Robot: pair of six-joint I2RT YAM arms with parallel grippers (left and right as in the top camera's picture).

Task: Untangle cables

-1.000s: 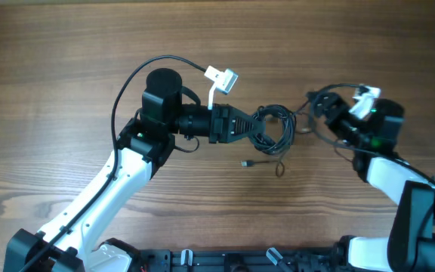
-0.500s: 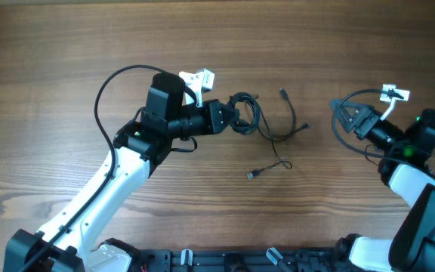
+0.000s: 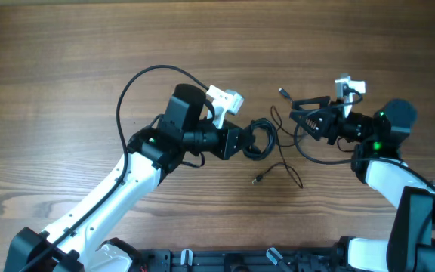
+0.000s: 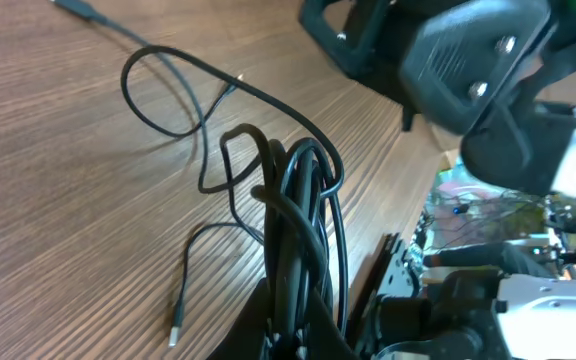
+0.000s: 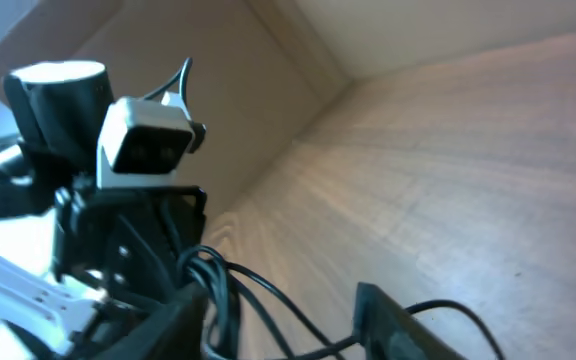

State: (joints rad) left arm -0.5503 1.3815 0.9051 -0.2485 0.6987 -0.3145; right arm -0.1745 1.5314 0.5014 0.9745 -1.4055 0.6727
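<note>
— Where's the tangle?

— Mid-desk. The coil (image 3: 263, 137) of black cable sits between the two arms, and the left end effector (image 3: 249, 142) is clenched on its left edge. In the left wrist view the coil (image 4: 303, 195) rises out of that end effector (image 4: 290, 325), several turns pressed together.

— And the other side?

— The right end effector (image 3: 303, 123) is just right of the coil, pointing left at it. Its wrist view shows the fingers (image 5: 173, 315) spread apart, so it is released, with black strands (image 5: 218, 270) running through the gap. I can't tell whether they touch either finger.

— Loose ends?

— A thin lead (image 3: 278, 165) trails from the coil toward the near side and ends in a small plug (image 3: 257, 180) lying flat on the desk (image 3: 66, 68). The left wrist view catches that plug (image 4: 176, 330) too. A second plug (image 3: 284, 93) lies on the far side, between the arms. A slack loop (image 3: 319, 160) curves over the desk just near of the right end effector.

— Anything else?

— The white camera (image 3: 225, 98) on the left wrist. It also shows in the right wrist view (image 5: 148, 145), above the strands.
</note>
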